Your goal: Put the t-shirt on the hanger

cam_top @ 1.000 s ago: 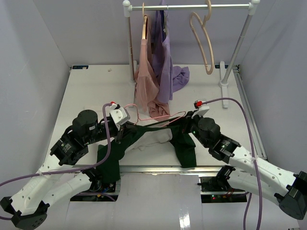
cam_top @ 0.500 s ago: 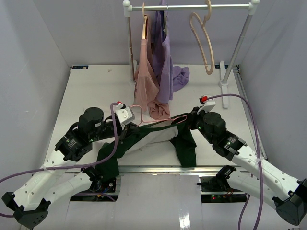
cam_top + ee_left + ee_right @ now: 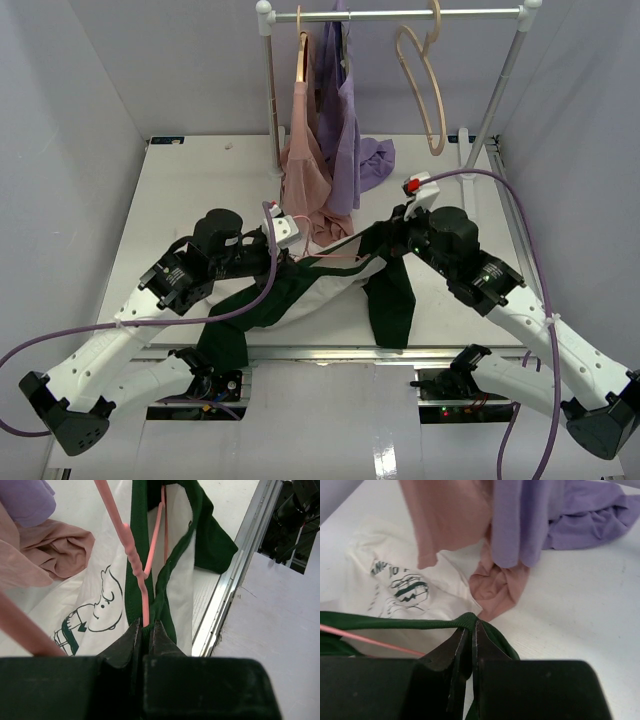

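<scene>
Fig.: limp, light t-shirt slung low over table betw. left gripper & right gripper, both pinched shut on its green edging (prob. surest hold), w/ thin hanger threaded inside.

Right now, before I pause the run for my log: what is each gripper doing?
Left gripper: closed on the hanger, green t-shirt edge bunched around it.
Right gripper: closed on the t-shirt's green edge.
</scene>
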Available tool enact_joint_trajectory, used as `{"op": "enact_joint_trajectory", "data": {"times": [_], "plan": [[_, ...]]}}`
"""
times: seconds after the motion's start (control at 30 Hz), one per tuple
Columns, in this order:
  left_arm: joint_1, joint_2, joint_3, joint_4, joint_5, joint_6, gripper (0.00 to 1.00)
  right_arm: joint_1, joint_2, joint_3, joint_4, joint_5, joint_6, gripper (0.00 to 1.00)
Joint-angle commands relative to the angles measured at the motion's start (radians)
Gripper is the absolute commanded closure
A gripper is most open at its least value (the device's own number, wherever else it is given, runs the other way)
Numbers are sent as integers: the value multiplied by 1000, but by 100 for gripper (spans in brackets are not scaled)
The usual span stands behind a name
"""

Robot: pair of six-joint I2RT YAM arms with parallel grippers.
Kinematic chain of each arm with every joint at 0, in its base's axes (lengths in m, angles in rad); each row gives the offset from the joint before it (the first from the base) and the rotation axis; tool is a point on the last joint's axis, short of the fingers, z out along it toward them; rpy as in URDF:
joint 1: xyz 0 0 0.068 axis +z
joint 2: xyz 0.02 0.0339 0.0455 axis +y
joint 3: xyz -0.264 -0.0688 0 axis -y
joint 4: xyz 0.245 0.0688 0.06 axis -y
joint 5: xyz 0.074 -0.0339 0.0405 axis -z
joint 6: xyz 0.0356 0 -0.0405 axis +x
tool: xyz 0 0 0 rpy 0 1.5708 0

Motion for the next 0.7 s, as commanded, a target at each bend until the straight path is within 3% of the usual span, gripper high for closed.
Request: {"op": "enact_joint_trajectory", "data": {"times": [0.0,0.27,0.4,0.53,0.6,0.67], "plan": [[0,23,29,54,131,-13,100,41,4,120,-75,-310,-94,92],[0,9,-21,99,137,-12,100,99,58,161,-130,-450,-73,92],[1,-8,-52,130,135,-19,100,200,99,158,-73,-433,-40,92],[0,0,-49,144,172,-18,100,252,170,265,-118,-369,-55,92],[0,1,-39,145,198,-21,100,252,172,265,-135,-315,-69,85],[0,-2,-39,145,211,-22,100,252,142,221,-128,-283,-75,71]]}}
